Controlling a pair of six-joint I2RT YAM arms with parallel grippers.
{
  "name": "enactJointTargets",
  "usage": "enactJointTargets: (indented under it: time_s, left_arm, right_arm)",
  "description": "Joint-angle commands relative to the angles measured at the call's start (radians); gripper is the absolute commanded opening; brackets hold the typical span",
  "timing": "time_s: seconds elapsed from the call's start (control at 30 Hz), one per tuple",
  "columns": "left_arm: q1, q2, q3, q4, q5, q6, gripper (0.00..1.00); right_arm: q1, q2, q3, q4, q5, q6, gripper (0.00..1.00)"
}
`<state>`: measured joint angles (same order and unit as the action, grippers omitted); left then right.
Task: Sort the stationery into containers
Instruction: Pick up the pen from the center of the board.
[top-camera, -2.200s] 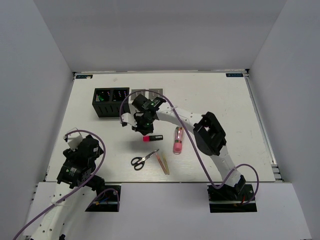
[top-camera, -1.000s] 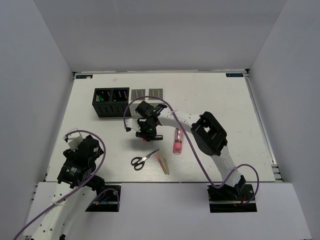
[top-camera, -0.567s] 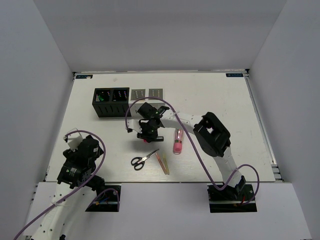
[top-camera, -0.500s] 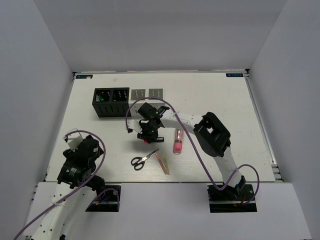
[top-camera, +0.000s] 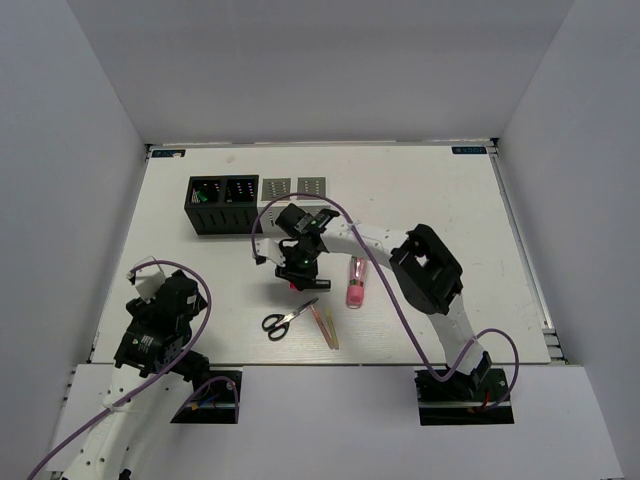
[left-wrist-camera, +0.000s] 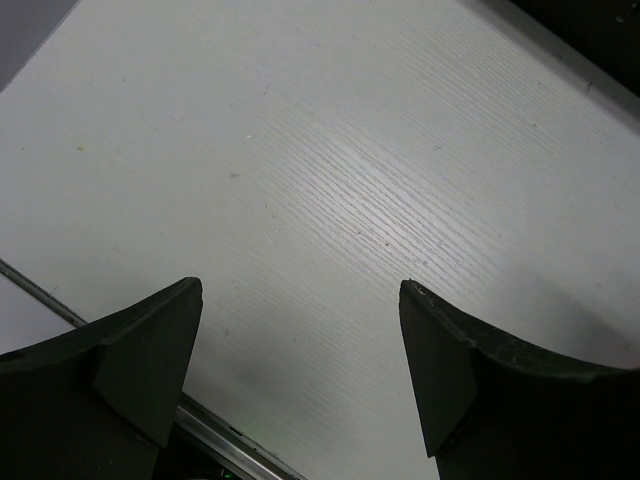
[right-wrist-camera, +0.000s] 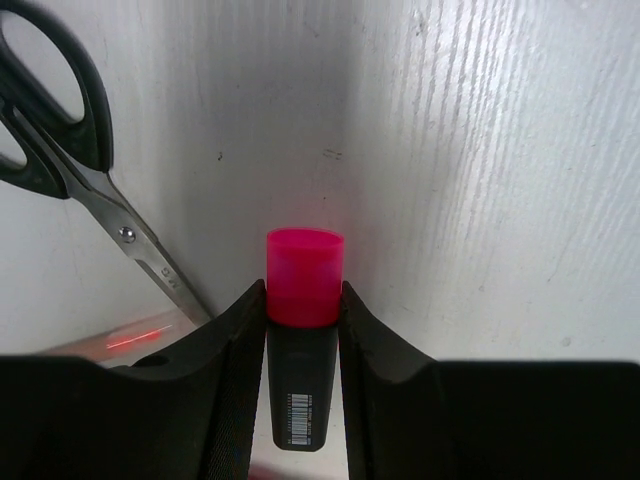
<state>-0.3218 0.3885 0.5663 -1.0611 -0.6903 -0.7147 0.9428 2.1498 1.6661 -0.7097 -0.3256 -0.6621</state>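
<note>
My right gripper (top-camera: 297, 268) is shut on a short black marker with a pink cap (right-wrist-camera: 305, 290), held between both fingers just above or on the table; I cannot tell which. The black-handled scissors (top-camera: 288, 320) lie just near of it and show at the left of the right wrist view (right-wrist-camera: 60, 120). The pink tube-like pen (top-camera: 355, 281) and two yellow-pink sticks (top-camera: 326, 325) lie to the right. The black organizer (top-camera: 222, 204) and the grey organizer (top-camera: 311, 187) stand behind. My left gripper (left-wrist-camera: 298, 288) is open and empty.
The left arm (top-camera: 155, 325) rests near the table's front left corner, by the metal edge rail (left-wrist-camera: 200, 430). The right arm's cable (top-camera: 400, 320) loops over the pen area. White walls enclose the table on three sides.
My right gripper moved from beside the organizers down and nearer onto the pink-capped marker and closed on it. The left arm has not moved.
</note>
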Motion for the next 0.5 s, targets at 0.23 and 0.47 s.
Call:
enactJointTargets:
  time_s: [0.23,0.47]
  left_arm:
    - [0.007,-0.005,-0.005,0.026,0.009,0.008,0.90]
    - [0.009,0.001,-0.003,0.027,0.009,0.009,0.90]
  right_arm:
    - [0.002,-0.050,0.174,-0.046,-0.015,0.033,0.00]
    - [0.008,0.013,0.398,-0.053,0.013,0.062,0.00]
